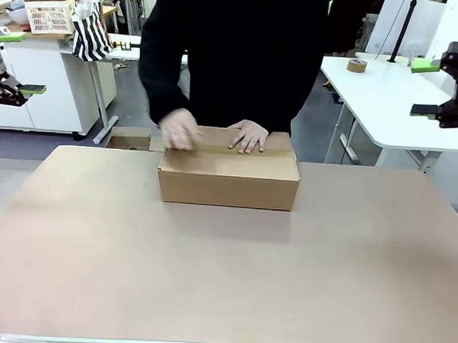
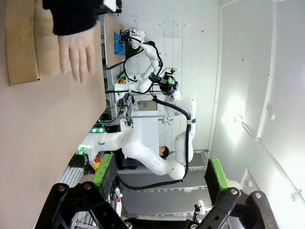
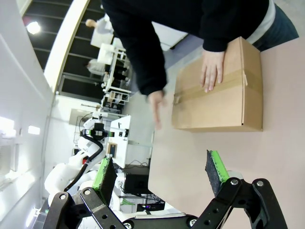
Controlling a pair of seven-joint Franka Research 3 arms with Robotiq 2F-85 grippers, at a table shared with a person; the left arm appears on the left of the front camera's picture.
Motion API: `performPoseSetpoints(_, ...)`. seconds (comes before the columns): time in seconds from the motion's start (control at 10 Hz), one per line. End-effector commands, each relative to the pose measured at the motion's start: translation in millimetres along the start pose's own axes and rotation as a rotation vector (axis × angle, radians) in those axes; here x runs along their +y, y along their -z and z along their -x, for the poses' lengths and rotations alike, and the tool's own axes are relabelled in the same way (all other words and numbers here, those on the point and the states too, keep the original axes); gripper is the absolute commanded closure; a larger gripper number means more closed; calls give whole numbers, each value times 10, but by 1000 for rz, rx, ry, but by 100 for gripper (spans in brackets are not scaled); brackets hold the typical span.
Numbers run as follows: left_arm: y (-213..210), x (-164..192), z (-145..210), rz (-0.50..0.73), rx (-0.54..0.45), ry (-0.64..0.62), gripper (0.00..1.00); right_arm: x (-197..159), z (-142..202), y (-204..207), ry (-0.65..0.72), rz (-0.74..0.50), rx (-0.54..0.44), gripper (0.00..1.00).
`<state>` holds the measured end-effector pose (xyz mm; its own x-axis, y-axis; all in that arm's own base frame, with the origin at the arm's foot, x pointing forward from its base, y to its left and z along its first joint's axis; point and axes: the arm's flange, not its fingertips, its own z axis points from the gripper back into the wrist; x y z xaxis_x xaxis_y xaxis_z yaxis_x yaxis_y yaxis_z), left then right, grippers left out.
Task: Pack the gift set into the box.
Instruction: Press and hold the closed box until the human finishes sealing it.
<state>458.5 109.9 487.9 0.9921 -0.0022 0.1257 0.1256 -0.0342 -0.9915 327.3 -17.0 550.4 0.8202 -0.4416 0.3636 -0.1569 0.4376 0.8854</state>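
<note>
At the far edge of the beige tabletop (image 1: 225, 277), a closed brown cardboard box (image 1: 228, 183) sits under a person's palm (image 1: 249, 136); left robot hand (image 1: 36, 62) and right robot hand (image 1: 412, 88) hang wide open by the side edges.

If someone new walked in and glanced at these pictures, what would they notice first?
First, the closed cardboard box at the far middle of the table, where a person in a black top lays one hand flat on its lid while the other hand shows as a blur beside it. Next, the left gripper and the right gripper, both open and raised off to the sides, clear of the box.
</note>
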Motion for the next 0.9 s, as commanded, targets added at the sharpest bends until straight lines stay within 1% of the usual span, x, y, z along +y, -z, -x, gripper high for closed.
performPoseSetpoints(0.0,3,-11,8,-11,5,2,0,1,-9,25,2,-23,-8,0)
performPoseSetpoints(0.8,3,-11,8,-11,5,2,0,1,-9,25,2,-23,-8,0)
